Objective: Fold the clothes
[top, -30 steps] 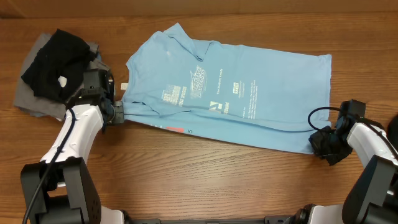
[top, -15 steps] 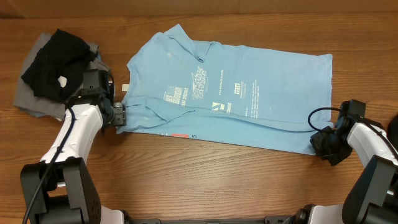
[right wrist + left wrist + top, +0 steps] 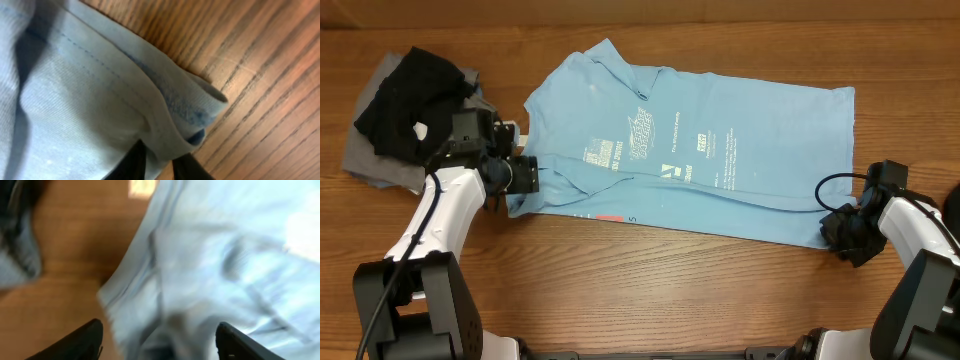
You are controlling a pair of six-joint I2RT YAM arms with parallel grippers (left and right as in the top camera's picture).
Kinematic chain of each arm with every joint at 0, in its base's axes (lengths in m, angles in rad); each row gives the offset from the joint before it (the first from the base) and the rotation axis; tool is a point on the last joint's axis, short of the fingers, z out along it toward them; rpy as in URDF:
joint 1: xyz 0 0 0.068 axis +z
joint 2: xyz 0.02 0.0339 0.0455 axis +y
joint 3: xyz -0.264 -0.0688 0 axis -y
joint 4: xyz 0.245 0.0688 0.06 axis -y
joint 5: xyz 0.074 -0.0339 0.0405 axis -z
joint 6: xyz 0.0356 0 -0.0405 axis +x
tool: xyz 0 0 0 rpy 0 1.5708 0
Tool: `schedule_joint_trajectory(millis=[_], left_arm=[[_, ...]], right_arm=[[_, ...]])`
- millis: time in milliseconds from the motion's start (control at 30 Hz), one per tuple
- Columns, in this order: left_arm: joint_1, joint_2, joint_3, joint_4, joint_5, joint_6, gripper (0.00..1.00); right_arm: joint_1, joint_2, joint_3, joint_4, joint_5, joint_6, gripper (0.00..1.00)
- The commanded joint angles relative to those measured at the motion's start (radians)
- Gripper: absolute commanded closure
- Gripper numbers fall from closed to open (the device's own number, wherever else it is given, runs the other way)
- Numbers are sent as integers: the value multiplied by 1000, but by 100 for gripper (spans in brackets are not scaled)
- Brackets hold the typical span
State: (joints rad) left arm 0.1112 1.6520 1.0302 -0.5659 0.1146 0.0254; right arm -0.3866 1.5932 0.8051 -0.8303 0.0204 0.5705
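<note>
Light blue T-shirt (image 3: 720, 140), spread on table (image 3: 650, 290); near edge turned over.
Left jaws released over sleeve edge; right jaws around hem corner, grip impossible to tell.

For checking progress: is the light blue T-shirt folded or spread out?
Mostly spread: the light blue T-shirt lies flat, print up; only its near edge looks turned over.

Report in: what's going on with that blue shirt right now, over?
Left gripper open at edge of light blue T-shirt. Right gripper at its hem corner, grip unclear. Black garment atop grey garment, off to the side.
</note>
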Motion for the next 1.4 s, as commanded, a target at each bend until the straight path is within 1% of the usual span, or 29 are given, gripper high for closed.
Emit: schedule_joint_trajectory(millis=[0, 33, 233, 367, 500, 600, 733, 867, 933, 1000, 1067, 1133, 1167, 1233, 1367], left_arm=[[2, 9, 21, 29, 119, -15, 29], [2, 9, 21, 39, 142, -14, 28], [2, 10, 21, 42, 146, -14, 26], [2, 10, 21, 40, 170, -45, 26], [2, 2, 50, 13, 211, -39, 28], [-3, 1, 134, -92, 232, 45, 31], [-37, 1, 240, -201, 131, 109, 26], [-100, 10, 256, -215, 12, 133, 23], [-126, 30, 256, -222, 5, 133, 23], [-151, 64, 256, -215, 3, 132, 24], [-165, 100, 256, -199, -2, 113, 29], [-171, 134, 256, -184, -3, 95, 38], [-171, 151, 256, -177, -3, 84, 41], [-171, 182, 256, -166, 5, 54, 40], [-171, 239, 256, -176, 17, 34, 43]], right_arm=[[-8, -1, 32, -2, -54, -42, 75], [-8, -20, 51, -23, -68, -44, 73], [-8, -129, 165, -117, -105, -53, 61], [-8, -175, 233, -175, -194, -108, 60], [-8, -205, 298, -254, -215, -134, 59], [-8, -232, 336, -292, -237, -178, 58], [-8, -266, 343, -292, -266, -183, 56], [-8, -271, 342, -292, -266, -183, 54], [-8, -271, 342, -291, -266, -183, 53], [-8, -271, 342, -288, -266, -183, 52], [-8, -271, 342, -283, -266, -183, 51], [-8, -271, 342, -283, -266, -183, 50], [-8, -271, 342, -283, -266, -183, 50], [-8, -271, 341, -284, -266, -183, 50], [-8, -271, 341, -286, -266, -183, 50]])
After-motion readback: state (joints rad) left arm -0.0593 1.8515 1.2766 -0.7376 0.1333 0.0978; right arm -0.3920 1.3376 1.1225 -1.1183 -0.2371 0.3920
